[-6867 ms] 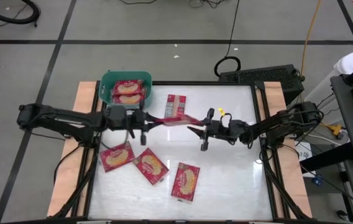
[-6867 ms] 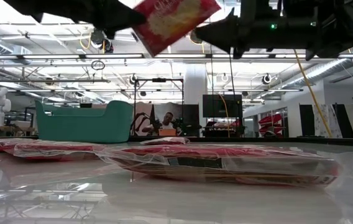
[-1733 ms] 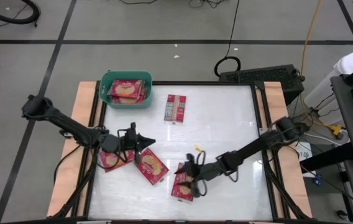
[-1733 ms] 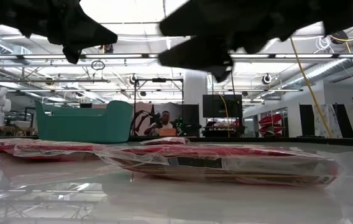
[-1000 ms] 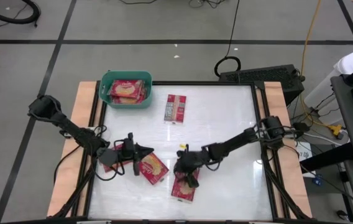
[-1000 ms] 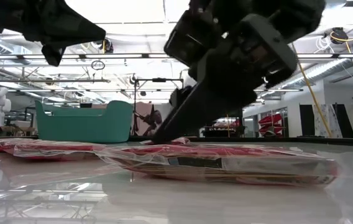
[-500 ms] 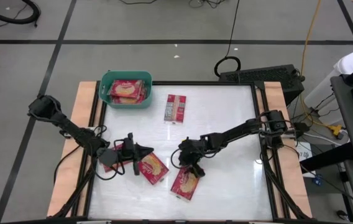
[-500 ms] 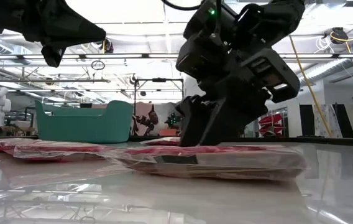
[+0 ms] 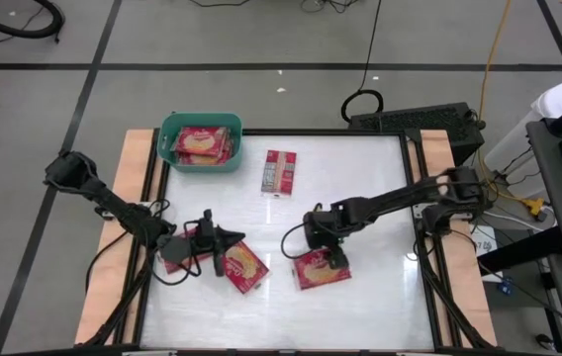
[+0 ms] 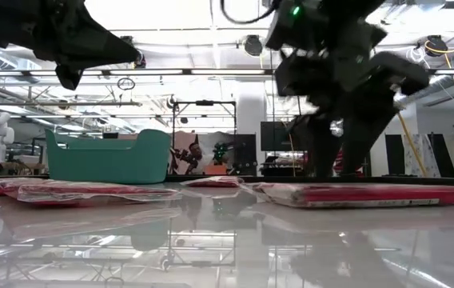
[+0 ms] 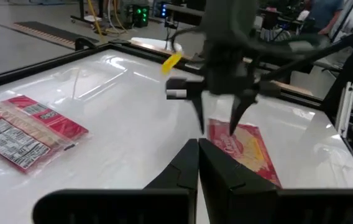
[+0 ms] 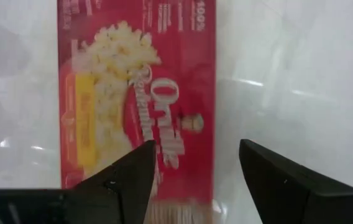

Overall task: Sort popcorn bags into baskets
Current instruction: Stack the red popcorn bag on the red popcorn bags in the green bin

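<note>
The teal basket at the far left holds popcorn bags. One bag lies print side up beside it. Two bags lie flat at the near left, and my left gripper hovers shut above them, holding nothing. Another bag lies flat near the table's middle, picture side up. My right gripper stands open over the right end of that bag, fingers pointing steeply down. My right gripper stands open over the bag's end, one finger above the bag and the other beyond the bag's long edge. Whether a fingertip touches the bag, I cannot tell.
The white tabletop has wooden side rails. The basket stands at the far left corner. Flat bags lie at the near left, below my left gripper.
My right gripper has come down toward the table, tipping to point more steeply down. The bag under it has slid right along the table and turned about, so that it now lies crosswise. My left gripper has moved down and toward the near edge.
</note>
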